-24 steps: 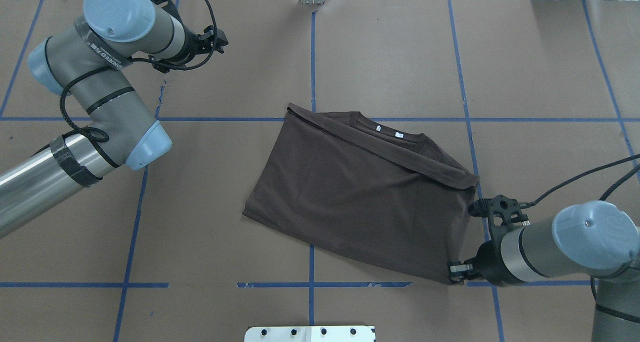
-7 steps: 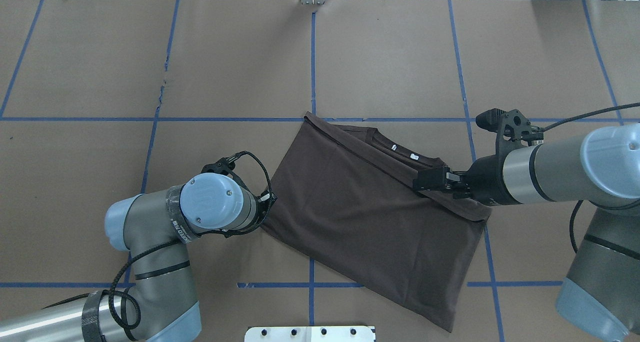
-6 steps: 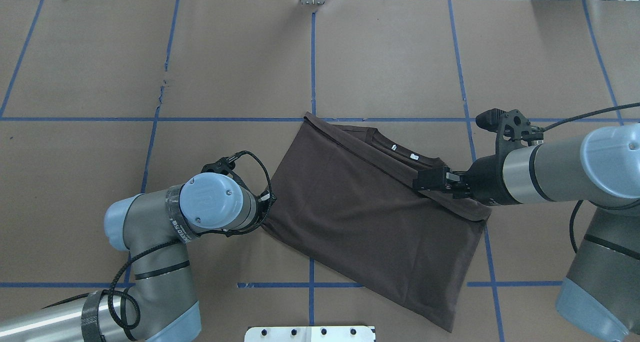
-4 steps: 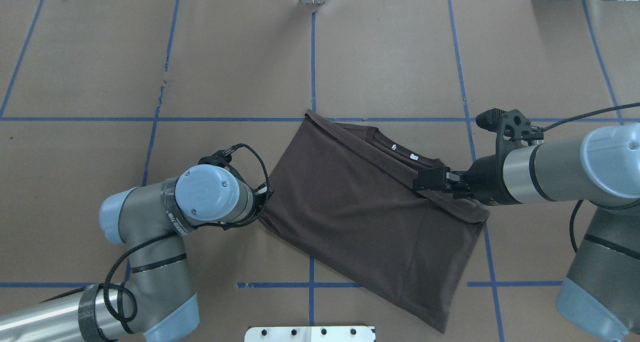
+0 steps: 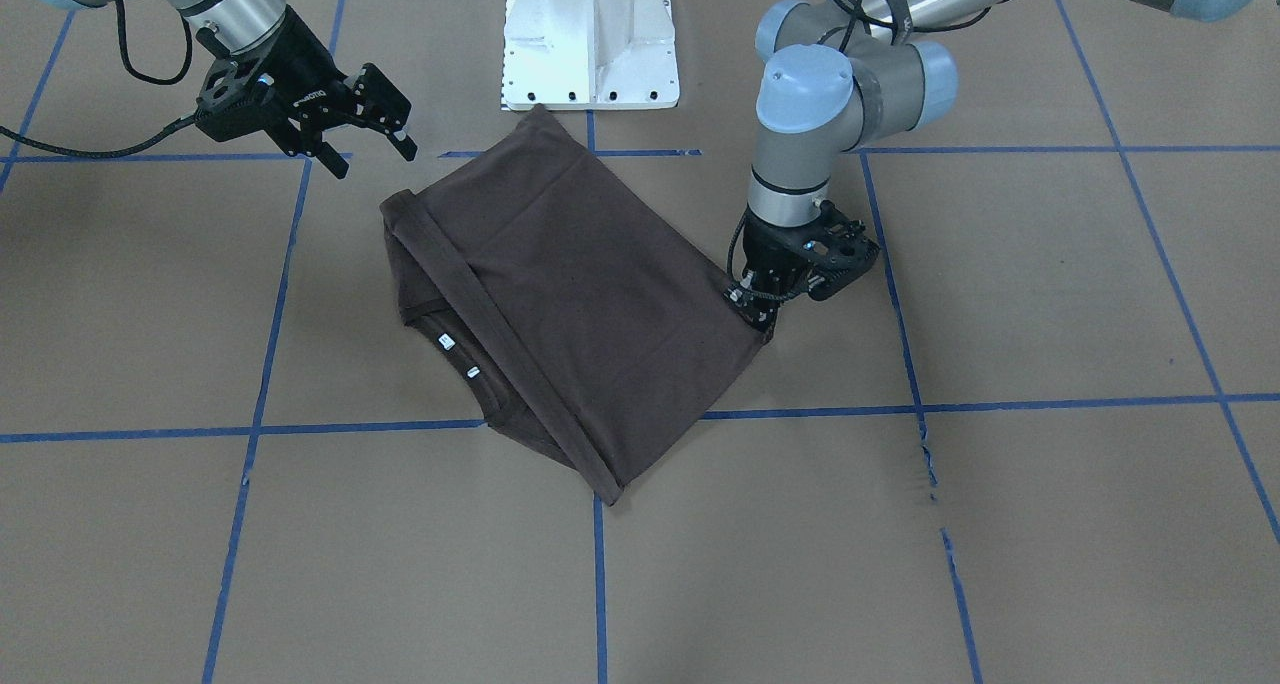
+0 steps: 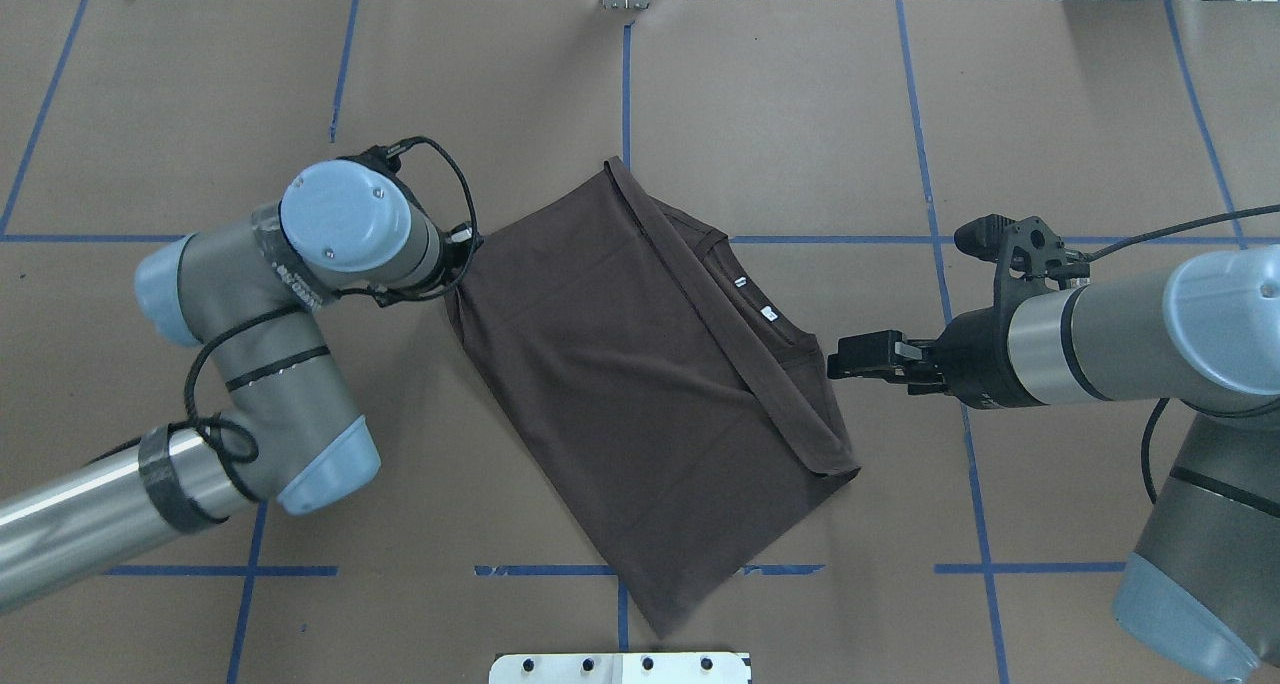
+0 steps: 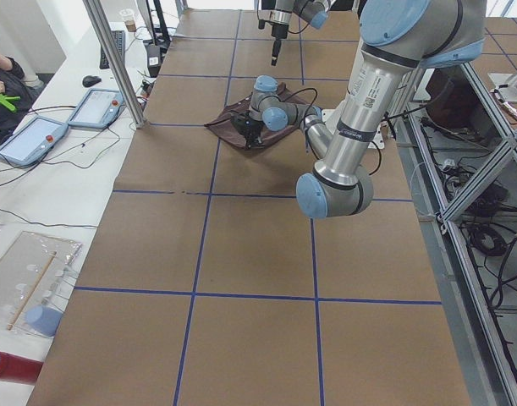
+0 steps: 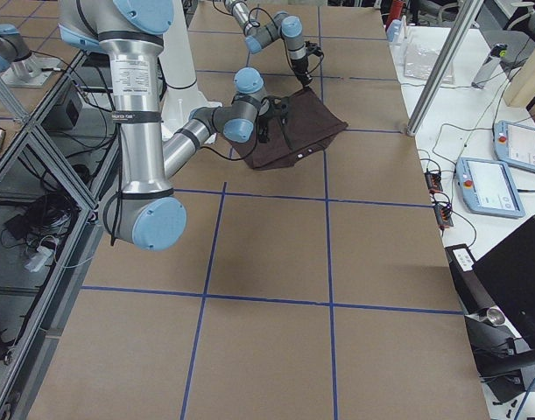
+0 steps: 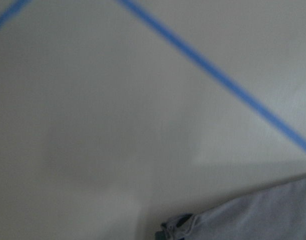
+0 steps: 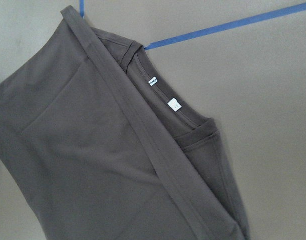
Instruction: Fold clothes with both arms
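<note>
The dark brown T-shirt (image 6: pixel 640 364) lies folded and slanted on the table, collar and white tags (image 6: pixel 755 299) toward the right. My left gripper (image 6: pixel 466 252) sits at the shirt's left corner, shut on it; the front view shows it low on that corner (image 5: pixel 757 309). My right gripper (image 6: pixel 848 354) hovers just right of the collar, apart from the cloth. The front view shows it open and empty (image 5: pixel 372 152). The right wrist view looks down on the shirt (image 10: pixel 92 150). The left wrist view shows only a blurred shirt corner (image 9: pixel 233 220).
The brown paper table cover (image 6: pixel 800 114) carries a grid of blue tape lines (image 6: pixel 625 94). The white pedestal base (image 5: pixel 590 34) stands just past the shirt's near corner, at the bottom edge of the overhead view (image 6: pixel 620 667). Operator tablets (image 7: pixel 30 139) lie beyond the table's far edge.
My left gripper has pulled the shirt's left corner up and left, turning the whole shirt. My right gripper has let go of the folded edge, which now lies apart from it.
</note>
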`<state>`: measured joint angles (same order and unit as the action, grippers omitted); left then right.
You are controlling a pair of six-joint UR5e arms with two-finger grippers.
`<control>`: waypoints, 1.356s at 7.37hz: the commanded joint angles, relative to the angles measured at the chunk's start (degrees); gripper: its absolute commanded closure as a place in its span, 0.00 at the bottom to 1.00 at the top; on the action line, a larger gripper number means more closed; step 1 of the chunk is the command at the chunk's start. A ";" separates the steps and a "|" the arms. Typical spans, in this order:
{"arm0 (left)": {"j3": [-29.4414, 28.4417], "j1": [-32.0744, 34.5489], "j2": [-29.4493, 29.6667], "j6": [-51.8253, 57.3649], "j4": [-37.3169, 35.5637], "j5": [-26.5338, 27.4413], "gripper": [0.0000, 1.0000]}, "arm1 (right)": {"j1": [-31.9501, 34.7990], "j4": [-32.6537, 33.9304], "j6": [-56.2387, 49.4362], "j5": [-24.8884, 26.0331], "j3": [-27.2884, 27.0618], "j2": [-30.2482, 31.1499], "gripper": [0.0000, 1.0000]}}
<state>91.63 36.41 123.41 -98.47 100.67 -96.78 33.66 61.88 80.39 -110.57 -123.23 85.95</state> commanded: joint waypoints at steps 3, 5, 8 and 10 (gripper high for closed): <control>-32.63 4.81 18.25 11.78 23.05 2.89 1.00 | 0.88 0.00 0.03 0.62 0.10 0.00 0.00; -33.88 4.81 18.27 12.51 23.87 3.26 1.00 | 1.23 0.00 0.03 0.71 0.19 -0.09 0.00; -34.68 6.03 18.00 17.57 24.40 5.02 0.00 | 1.14 0.87 -0.41 0.97 4.21 -4.02 0.00; -32.84 9.28 17.83 22.34 21.69 -1.61 0.00 | 0.79 3.92 -1.11 1.06 8.96 -8.41 0.00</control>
<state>57.72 43.93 141.34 -78.49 124.02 -94.29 34.69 63.48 79.74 -109.54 -116.75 80.18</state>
